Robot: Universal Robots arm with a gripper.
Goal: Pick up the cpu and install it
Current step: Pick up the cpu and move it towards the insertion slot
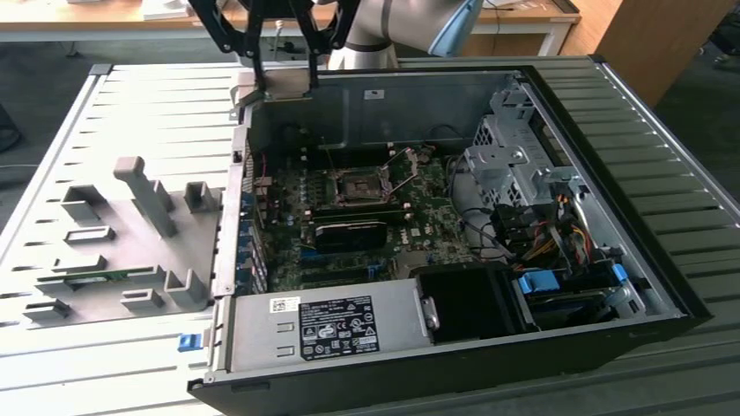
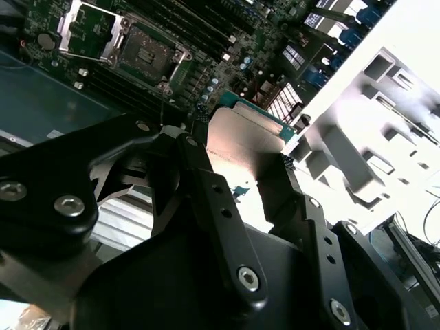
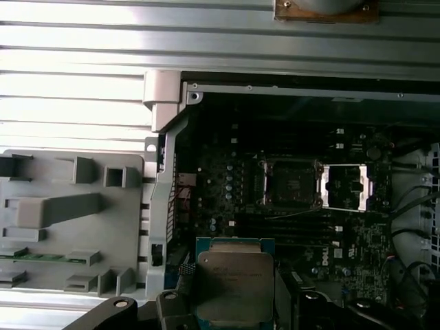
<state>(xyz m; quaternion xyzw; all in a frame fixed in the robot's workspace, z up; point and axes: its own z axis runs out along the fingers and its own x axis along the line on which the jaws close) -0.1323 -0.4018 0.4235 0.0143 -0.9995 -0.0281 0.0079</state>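
Clamping the cpu (image 3: 235, 285) by two edges, well clear of the open socket (image 3: 292, 182), the gripper (image 2: 240, 141) could bend pins if the cpu slips askew.

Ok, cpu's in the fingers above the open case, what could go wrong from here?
1. The fingers pinch the cpu by two edges only; a slip could drop it onto the board.
2. The socket is a small target with its open plate right beside it; coming down tilted or off-centre might jam the cpu or catch that plate.
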